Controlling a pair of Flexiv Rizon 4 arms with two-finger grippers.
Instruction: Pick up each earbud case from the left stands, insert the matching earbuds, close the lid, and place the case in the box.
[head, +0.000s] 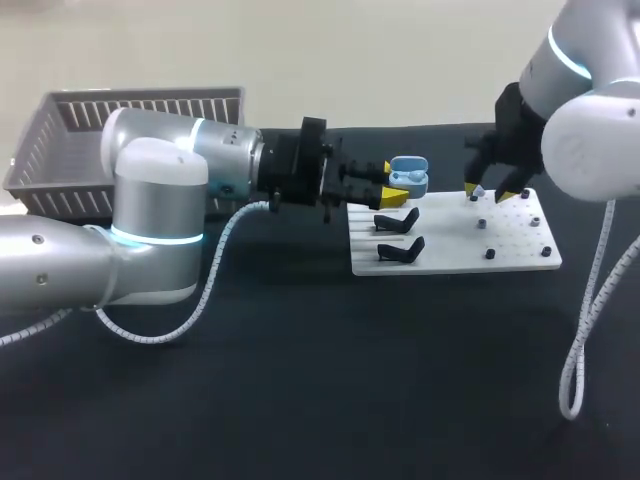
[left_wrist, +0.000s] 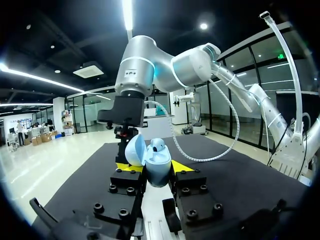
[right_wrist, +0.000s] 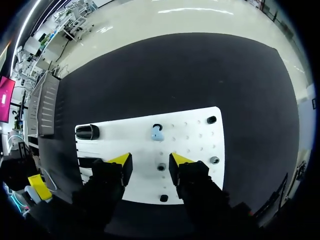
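Observation:
A light blue earbud case (head: 410, 176) with its lid open is held over the white board's (head: 520, 262) far left corner. My left gripper (head: 391, 182) is shut on it from two sides. In the left wrist view the case (left_wrist: 159, 169) stands upright between the fingers of the left gripper (left_wrist: 151, 166), lid tipped back. My right gripper (head: 491, 192) hovers over the board's far edge. Its fingers stand apart in the right wrist view with nothing between them (right_wrist: 150, 161). A small blue earbud (right_wrist: 157, 133) sits on a peg just ahead of them, seen also as the earbud (head: 478, 190) in the head view.
Two black stands (head: 397, 220) (head: 401, 249) stand on the board's left part, and several black pegs (head: 490, 254) dot its right part. A grey slatted basket (head: 140, 125) sits at the far left, behind my left arm. A white cable (head: 585, 330) hangs from my right arm.

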